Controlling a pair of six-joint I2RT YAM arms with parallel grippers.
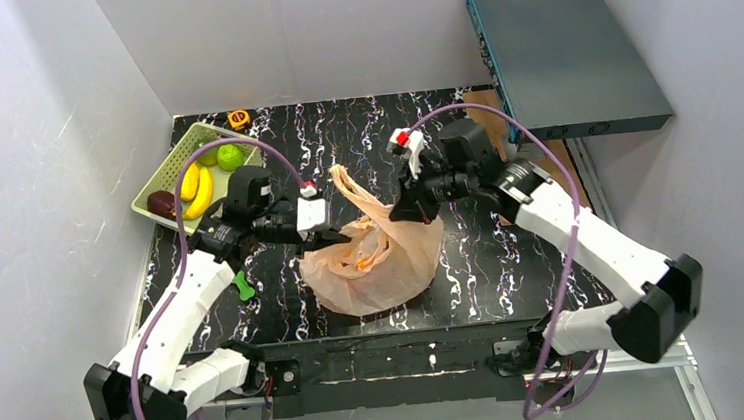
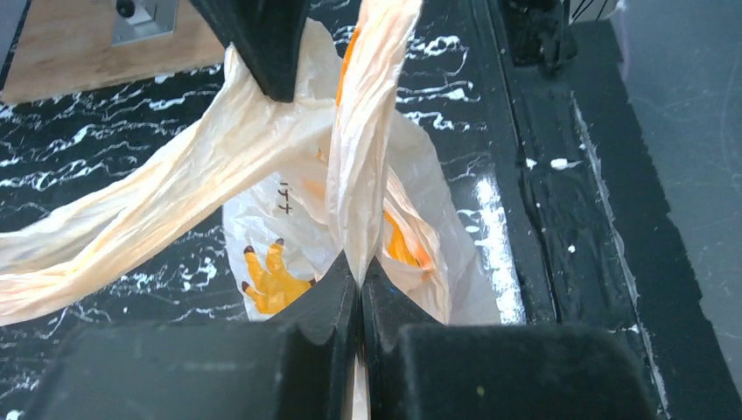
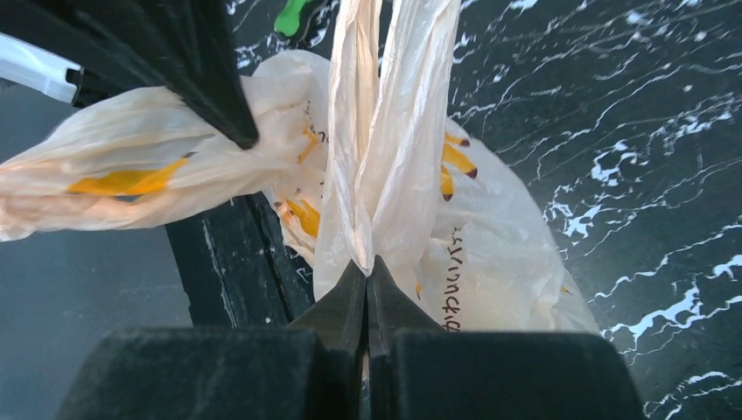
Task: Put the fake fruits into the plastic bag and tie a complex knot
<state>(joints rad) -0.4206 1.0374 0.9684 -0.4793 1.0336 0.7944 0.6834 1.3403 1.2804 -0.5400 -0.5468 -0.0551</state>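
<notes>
The peach plastic bag (image 1: 377, 260) lies at mid-table, its two handles pulled up and crossed. My left gripper (image 1: 335, 235) is shut on one handle (image 2: 367, 131), pinched at its tips (image 2: 360, 276). My right gripper (image 1: 400, 211) is shut on the other handle (image 3: 385, 131), pinched at its tips (image 3: 367, 267). Each wrist view shows the other gripper's dark finger (image 2: 262, 44) (image 3: 201, 70) against the crossing handle. Yellow bananas (image 1: 196, 187), a green lime (image 1: 230, 157) and a dark plum (image 1: 161, 204) lie in the light green basket (image 1: 169, 166) at the far left. No tied knot shows.
A small green bone-shaped toy (image 1: 245, 285) lies by the left arm and also shows in the right wrist view (image 3: 293, 16). A teal flat box (image 1: 566, 54) leans at the back right. A small yellow-black object (image 1: 238, 118) sits behind the basket.
</notes>
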